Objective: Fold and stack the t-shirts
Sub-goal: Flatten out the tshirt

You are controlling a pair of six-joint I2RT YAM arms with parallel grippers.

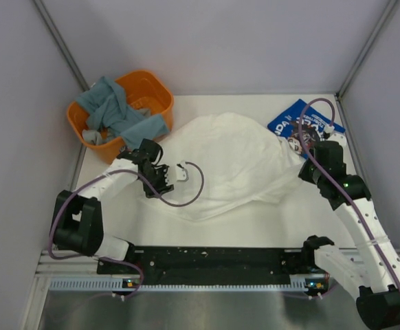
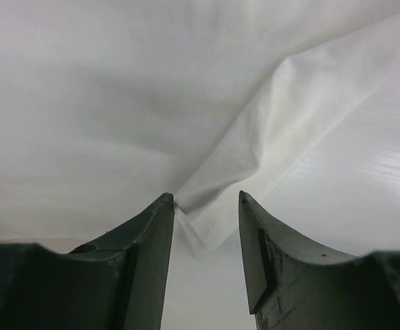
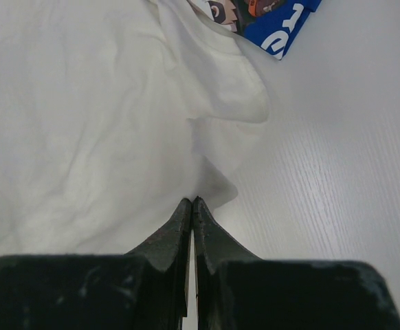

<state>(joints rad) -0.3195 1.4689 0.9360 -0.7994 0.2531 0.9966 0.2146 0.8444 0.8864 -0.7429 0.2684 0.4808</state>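
Placement: you find the white shirt [image 1: 227,161] spread loosely and rumpled across the middle of the surface [image 1: 255,223]. The blue shirt [image 1: 291,124], with white lettering, lies at the far right corner, and the white shirt's right edge overlaps part of it. The left end effector [image 2: 205,199] sits at the left edge of the white shirt with its jaws partly open. A folded corner of white cloth lies in the gap between the tips, unclamped. The right end effector [image 3: 192,201] is at the right edge of the white shirt, jaws fully closed, tips at the cloth's edge. You cannot tell whether any cloth is pinched between them. An orange basket [image 1: 162,93] holding grey-blue cloths [image 1: 117,113] stands at the far left corner, near the white shirt.
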